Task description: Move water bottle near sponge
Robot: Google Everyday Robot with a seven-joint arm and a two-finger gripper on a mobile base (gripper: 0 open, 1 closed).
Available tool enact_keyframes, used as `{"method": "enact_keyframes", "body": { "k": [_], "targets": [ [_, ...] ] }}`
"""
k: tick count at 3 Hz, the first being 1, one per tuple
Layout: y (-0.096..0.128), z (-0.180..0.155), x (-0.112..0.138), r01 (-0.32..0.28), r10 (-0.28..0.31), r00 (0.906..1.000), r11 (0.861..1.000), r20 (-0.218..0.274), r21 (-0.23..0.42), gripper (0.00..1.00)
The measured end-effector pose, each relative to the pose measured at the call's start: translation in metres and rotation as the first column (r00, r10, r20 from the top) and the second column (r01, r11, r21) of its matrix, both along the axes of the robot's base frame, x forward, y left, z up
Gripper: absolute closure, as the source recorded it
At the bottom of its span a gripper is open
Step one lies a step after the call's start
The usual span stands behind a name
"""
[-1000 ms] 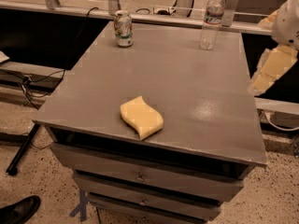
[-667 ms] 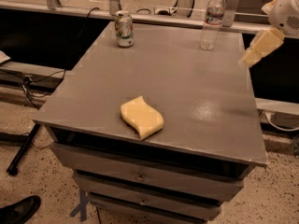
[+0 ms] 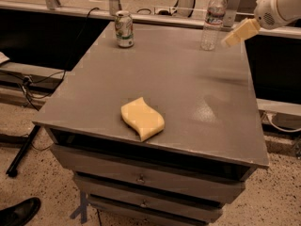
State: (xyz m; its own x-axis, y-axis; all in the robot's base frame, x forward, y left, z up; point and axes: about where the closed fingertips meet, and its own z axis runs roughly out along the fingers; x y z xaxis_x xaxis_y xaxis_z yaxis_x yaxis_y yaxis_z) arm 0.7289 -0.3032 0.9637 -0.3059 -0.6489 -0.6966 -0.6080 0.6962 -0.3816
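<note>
Pale-yellow gripper (image 3: 233, 37) has drawn in beside the water bottle (image 3: 212, 20); its grip cannot be told.

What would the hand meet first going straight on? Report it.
Most likely the tall clear ribbed plastic water bottle: the hand, just right of it, points left and down toward it. Depth is unclear, so it might pass beside.

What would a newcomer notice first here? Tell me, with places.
The sponge lies alone near the front edge of the grey table. At the far right the water bottle stands upright, the gripper hovering just right of it. A soda can stands far left.
</note>
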Motion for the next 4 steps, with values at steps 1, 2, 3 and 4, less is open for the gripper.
{"method": "enact_keyframes", "body": {
  "k": [1,2,3,4],
  "targets": [
    [-0.008,-0.017,0.047,0.081,-0.087,0.9952,0.989,0.045,0.121,0.0],
    [-0.018,-0.032,0.075,0.129,-0.15,0.9864,0.961,0.067,0.246,0.0],
    [-0.007,-0.046,0.097,0.112,-0.149,0.9859,0.925,0.076,0.363,0.0],
    [0.005,-0.061,0.112,0.081,-0.131,0.9881,0.888,0.08,0.453,0.0]
  ]
}}
